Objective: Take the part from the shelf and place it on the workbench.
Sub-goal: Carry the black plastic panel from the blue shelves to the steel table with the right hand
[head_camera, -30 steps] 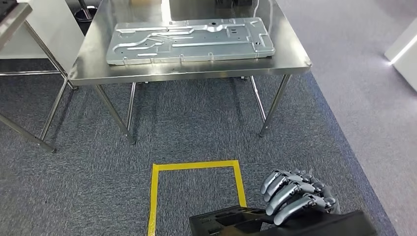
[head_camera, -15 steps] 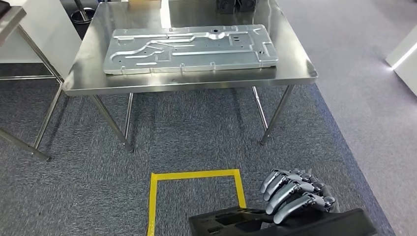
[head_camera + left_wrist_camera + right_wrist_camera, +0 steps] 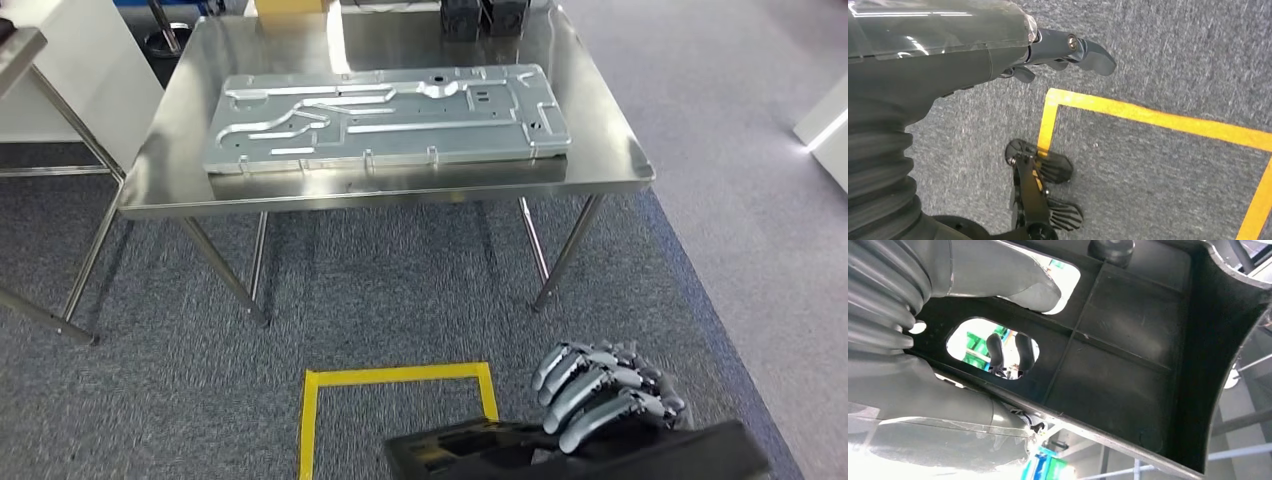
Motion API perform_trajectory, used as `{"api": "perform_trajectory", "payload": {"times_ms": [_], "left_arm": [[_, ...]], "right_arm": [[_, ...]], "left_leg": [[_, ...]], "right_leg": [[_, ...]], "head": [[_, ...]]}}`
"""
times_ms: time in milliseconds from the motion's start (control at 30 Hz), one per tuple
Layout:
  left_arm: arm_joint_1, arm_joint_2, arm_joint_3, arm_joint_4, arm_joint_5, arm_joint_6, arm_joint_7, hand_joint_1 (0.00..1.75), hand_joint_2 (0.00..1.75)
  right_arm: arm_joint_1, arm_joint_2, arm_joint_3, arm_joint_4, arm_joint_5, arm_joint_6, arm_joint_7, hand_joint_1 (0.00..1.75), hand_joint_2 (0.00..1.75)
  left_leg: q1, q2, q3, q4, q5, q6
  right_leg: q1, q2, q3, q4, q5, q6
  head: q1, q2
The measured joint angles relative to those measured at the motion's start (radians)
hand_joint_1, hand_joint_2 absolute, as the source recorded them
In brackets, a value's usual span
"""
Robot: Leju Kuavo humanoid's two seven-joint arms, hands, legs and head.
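Right hand (image 3: 610, 395) low at near edge of head view, fingers curled over top of black part (image 3: 500, 450); part carried flat, long axis running crosswise in front of body. Right wrist view: ribbed underside of part (image 3: 1128, 340) close against hand. Left hand (image 3: 1068, 50) hanging over carpet, holding nothing; finger spread hard to judge, probably loosely apart. Yellow tape square (image 3: 395, 378) on floor just ahead. Workbench (image 3: 620, 170) straight ahead, well apart from part. Stamped metal panel (image 3: 385, 115) across benchtop; bare strip along near edge. Right hand nearer.
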Motion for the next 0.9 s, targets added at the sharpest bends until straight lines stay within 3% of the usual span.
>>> {"api": "perform_trajectory", "payload": {"times_ms": [67,167,200,233,267,333,367,400,500,567,667,700,733,767,833,900], "left_arm": [[-0.003,0.0,0.0,0.0,-0.001,0.0,-0.001,0.0,1.75],[-0.001,0.0,0.0,0.0,-0.001,-0.001,-0.001,0.0,1.75],[0.001,0.0,0.0,0.0,-0.001,-0.001,-0.001,0.0,1.75],[0.003,0.0,0.0,0.0,-0.001,-0.001,-0.001,0.0,1.75],[0.004,0.0,0.0,0.0,-0.001,-0.001,-0.001,0.0,1.75],[0.005,0.0,0.0,0.0,0.0,-0.001,-0.001,0.0,1.75],[0.006,0.0,0.0,0.0,0.001,-0.001,-0.001,0.0,1.75],[0.007,0.0,0.0,0.0,0.002,-0.001,-0.001,0.0,1.75],[0.006,0.001,0.0,0.0,0.007,0.001,-0.003,0.0,1.75],[0.005,0.001,0.0,0.0,0.01,0.001,-0.006,0.0,1.75],[0.005,0.001,0.0,0.0,0.016,0.001,-0.01,0.0,1.75],[0.005,0.001,0.0,0.0,0.018,0.001,-0.011,0.0,1.75],[0.007,0.001,0.0,0.0,0.018,0.001,-0.011,0.0,1.75],[0.008,0.001,0.001,0.0,0.019,0.001,-0.011,0.0,1.75],[0.009,0.001,0.001,0.0,0.02,0.001,-0.012,0.0,1.75],[0.008,0.0,0.002,0.0,0.024,0.0,-0.014,0.0,1.75]], "right_arm": [[-0.009,0.0,0.0,0.003,-0.001,0.001,0.0,1.24,1.75],[-0.019,0.0,-0.002,0.011,-0.006,0.005,0.0,1.24,1.75],[-0.022,0.0,-0.003,0.015,-0.01,0.008,0.0,1.24,1.75],[-0.027,0.0,-0.005,0.019,-0.015,0.011,0.0,1.24,1.75],[-0.032,0.0,-0.008,0.024,-0.021,0.015,0.0,1.24,1.75],[-0.048,-0.001,-0.013,0.034,-0.035,0.024,0.0,1.24,1.75],[-0.056,-0.001,-0.016,0.041,-0.044,0.028,0.0,1.24,1.75],[-0.064,-0.002,-0.019,0.046,-0.051,0.032,0.0,1.24,1.75],[-0.082,-0.007,-0.028,0.059,-0.067,0.043,0.001,1.24,1.75],[-0.095,-0.01,-0.03,0.066,-0.075,0.047,0.0,1.24,1.75],[-0.107,-0.013,-0.034,0.075,-0.083,0.053,0.0,1.24,1.75],[-0.11,-0.014,-0.035,0.076,-0.085,0.053,0.0,1.24,1.75],[-0.114,-0.015,-0.035,0.077,-0.086,0.051,0.0,1.24,1.75],[-0.118,-0.017,-0.036,0.076,-0.088,0.048,0.0,1.24,1.75],[-0.128,-0.022,-0.04,0.075,-0.097,0.04,0.0,1.24,1.75],[-0.143,-0.028,-0.048,0.075,-0.116,0.038,0.0,1.24,1.75]], "left_leg": [[0.002,0.0,-0.033,0.068,-0.016,-0.006],[0.006,0.0,-0.147,0.232,-0.085,-0.013],[0.008,0.0,-0.174,0.253,-0.099,-0.017],[0.01,0.0,-0.187,0.243,-0.092,-0.02],[0.012,0.0,-0.186,0.203,-0.062,-0.022],[0.016,0.001,-0.169,0.087,0.04,-0.023],[0.016,0.003,-0.161,0.046,0.076,-0.019],[0.014,0.003,-0.158,0.024,0.098,-0.014],[0.011,0.002,-0.143,0.013,0.1,0.006],[0.013,0.001,-0.124,0.004,0.093,0.016],[0.013,0.001,-0.104,0.0,0.075,0.024],[0.013,0.0,-0.095,0.0,0.067,0.024],[0.013,-0.001,-0.084,0.0,0.058,0.023],[0.013,-0.002,-0.07,0.0,0.048,0.022],[0.012,-0.003,-0.045,-0.001,0.028,0.017],[0.01,-0.004,-0.031,-0.005,0.012,0.007]], "right_leg": [[-0.003,-0.001,0.023,-0.01,-0.007,-0.009],[-0.002,-0.001,0.046,-0.012,-0.028,-0.017],[-0.003,0.0,0.056,-0.012,-0.037,-0.017],[-0.003,0.002,0.068,-0.012,-0.047,-0.015],[-0.004,0.003,0.082,-0.012,-0.057,-0.013],[-0.003,0.003,0.106,-0.008,-0.08,-0.004],[-0.003,0.005,0.112,-0.005,-0.09,0.001],[-0.003,0.006,0.116,-0.003,-0.098,0.007],[-0.006,0.007,0.117,0.021,-0.102,0.026],[-0.009,0.004,0.085,0.088,-0.109,0.035],[-0.015,0.003,-0.033,0.25,-0.172,0.047],[-0.016,0.002,-0.065,0.277,-0.189,0.049],[-0.017,0.002,-0.082,0.275,-0.188,0.05],[-0.017,0.002,-0.084,0.243,-0.164,0.048],[-0.014,0.001,-0.062,0.124,-0.061,0.038],[-0.007,-0.001,-0.046,0.04,0.008,0.025]], "head": [[-0.001,0.0],[-0.002,0.0],[-0.002,0.0],[-0.002,0.0],[-0.002,0.0],[-0.002,0.0],[-0.002,0.0],[-0.002,0.0],[-0.002,0.0],[-0.001,0.0],[0.0,0.0],[0.0,0.0],[0.0,0.0],[0.0,0.0],[0.0,0.0],[0.001,0.0]]}}
